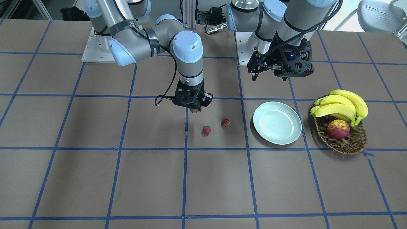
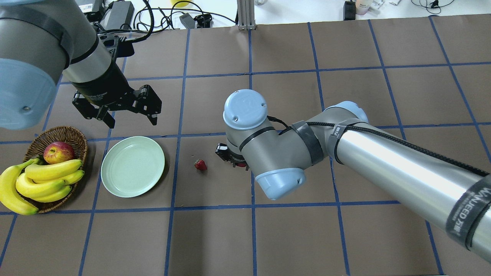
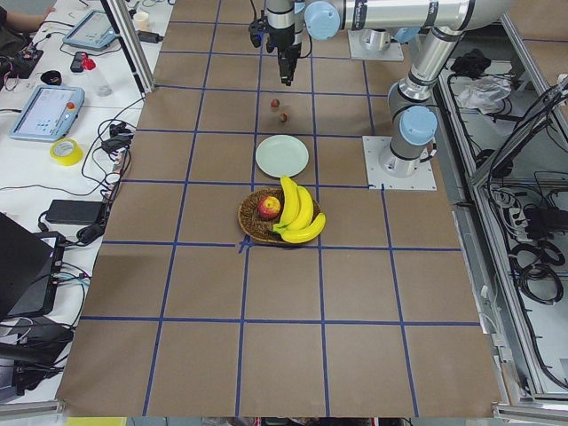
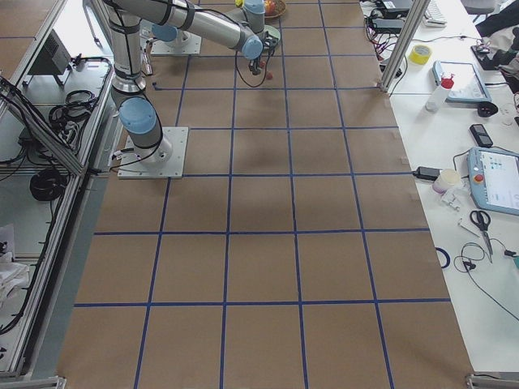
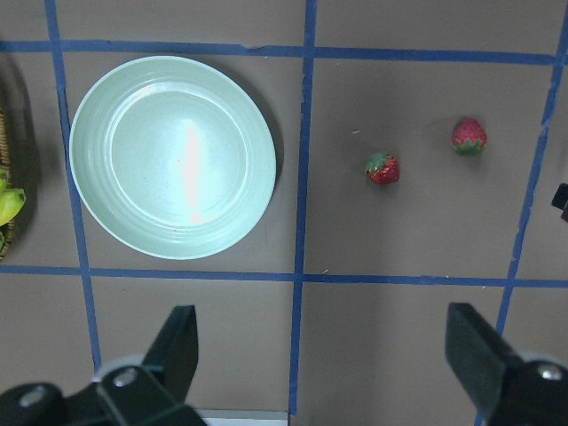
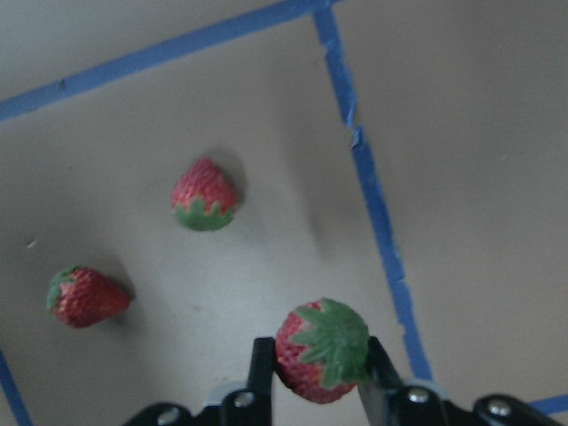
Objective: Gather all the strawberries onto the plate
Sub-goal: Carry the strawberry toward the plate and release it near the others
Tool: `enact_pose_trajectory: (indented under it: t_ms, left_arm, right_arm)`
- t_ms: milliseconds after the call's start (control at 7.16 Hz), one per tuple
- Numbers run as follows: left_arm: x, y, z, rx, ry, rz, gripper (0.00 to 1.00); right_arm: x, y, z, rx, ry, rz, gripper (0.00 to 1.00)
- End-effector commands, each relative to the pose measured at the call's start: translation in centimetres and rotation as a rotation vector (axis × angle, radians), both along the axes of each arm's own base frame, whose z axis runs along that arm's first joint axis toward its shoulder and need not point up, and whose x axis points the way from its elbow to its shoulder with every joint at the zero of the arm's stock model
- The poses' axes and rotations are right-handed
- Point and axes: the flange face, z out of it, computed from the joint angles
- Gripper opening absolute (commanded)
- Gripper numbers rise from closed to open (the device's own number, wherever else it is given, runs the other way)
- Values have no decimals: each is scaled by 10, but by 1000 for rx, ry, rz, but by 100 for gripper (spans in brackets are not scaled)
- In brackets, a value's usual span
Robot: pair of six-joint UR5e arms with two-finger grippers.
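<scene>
Right fingers [image 6: 262,373]: clamped on the held strawberry [image 6: 321,351], one finger on each flank, with its green cap turned toward the wrist camera. In the front-facing view this berry appears raised off the worktop [image 1: 95,178].

Plate [image 1: 277,123]: lies flat on the worktop. All three strawberries are outside it.

Near strawberry [image 1: 226,122]: lies on the worktop beside the plate, on the side away from the basket [image 1: 346,143]. It is not touching the rim.

Far strawberry [image 1: 207,130]: lies on the worktop just beyond the near strawberry as seen from the plate, and apart from it. The held strawberry is a little farther from the plate than either.

Left fingers [image 5: 177,342]: spread wide apart and pointing down. They hang well above the worktop near the plate. The left wrist camera shows the plate and both loose strawberries below them.

Basket: sits just beside the plate, opposite the strawberries, with a narrow gap between the two. It holds bananas [image 1: 343,105] and an apple [image 1: 338,129]. The bananas overhang the rim on the side away from the plate.
</scene>
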Motion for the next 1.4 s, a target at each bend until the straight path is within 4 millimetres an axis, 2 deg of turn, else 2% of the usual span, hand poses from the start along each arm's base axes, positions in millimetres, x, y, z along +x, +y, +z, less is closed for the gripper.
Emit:
enact_pose_trajectory:
  t_ms: [0,279,559,699,838,978,1118,1258]
  left_arm:
    - [0,0,0,1,-3,1,100]
    - [0,-1,0,1,-1,0,100]
    - [0,0,-1,2,-3,-1,100]
    - [1,-2,-2,2,-1,1,100]
    - [1,-2,-2,-2,-1,1,100]
    - [1,-2,-2,-2,-1,1,100]
    - [1,-2,-2,-2,-1,1,100]
    - [1,-4,-3,-5,0,3,100]
  right_arm:
    - [53,16,-19,14,-16,-7,13]
    - [72,7,-54,48,8,-9,14]
    - [73,6,-68,62,20,-8,23]
    - [73,5,-65,57,16,-8,82]
    - [74,4,-54,42,6,-5,100]
    - [71,6,-41,32,5,3,100]
    - [61,4,-20,1,0,47,100]
    - [37,1,12,5,37,183,100]
